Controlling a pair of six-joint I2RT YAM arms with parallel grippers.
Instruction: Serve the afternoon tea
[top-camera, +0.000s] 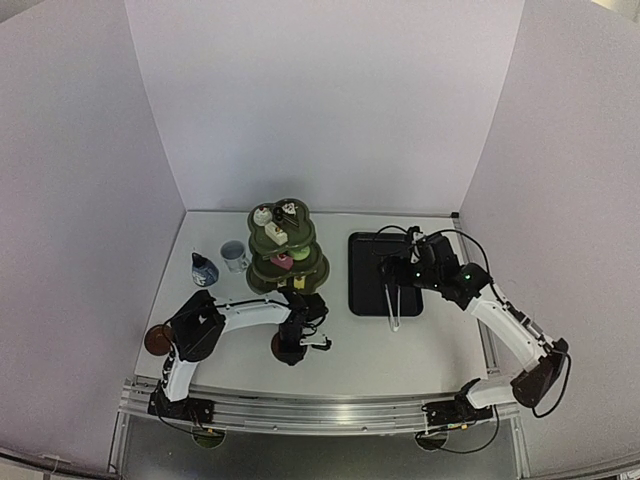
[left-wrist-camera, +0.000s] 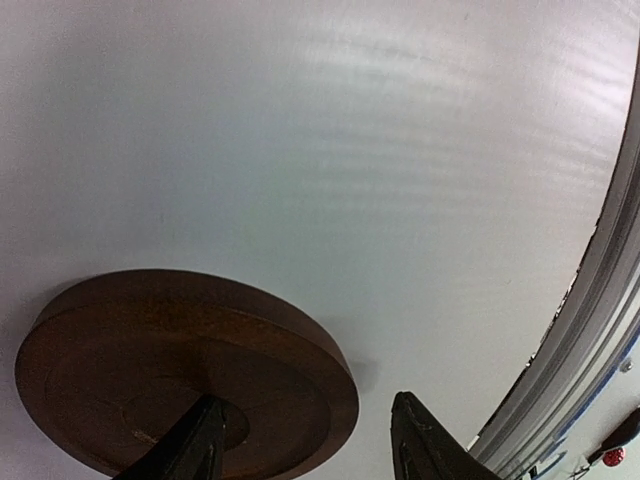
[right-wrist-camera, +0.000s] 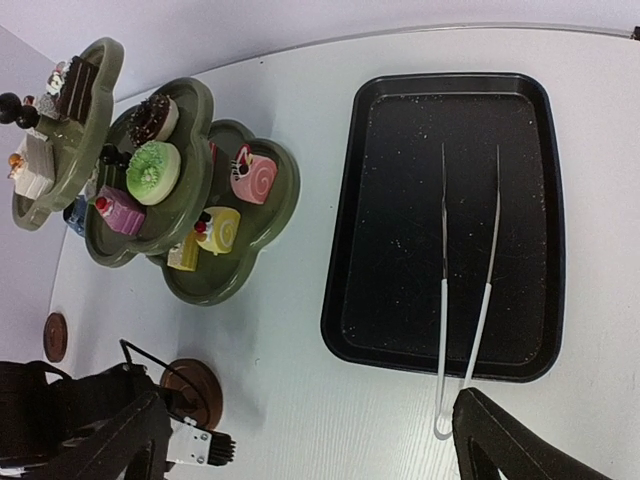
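White tabletop (top-camera: 400, 340) before the laden stand (right-wrist-camera: 285, 190) bears a brown coaster (left-wrist-camera: 150, 340), its rim seemingly straddled by the parted jaws of the left arm (top-camera: 240, 315), probably to place it for serving, while those of the right arm (top-camera: 500, 320) gape empty.

Seen from above with the middle of the table (top-camera: 400, 350) as the dial, the dark green three-tier stand (top-camera: 288, 250) blocks 11 o'clock, the white cup (top-camera: 234, 256) and small blue cup (top-camera: 204, 270) crowd 10, and the black tray (top-camera: 365, 285) with its metal tongs (top-camera: 391, 305) fills 2 to 3. A narrow bare lane runs between stand and tray from 12 to 6 o'clock. At 7 the left gripper (top-camera: 293, 348) hangs over a brown coaster (top-camera: 277, 345), its arm (top-camera: 240, 315) lying across toward 9.
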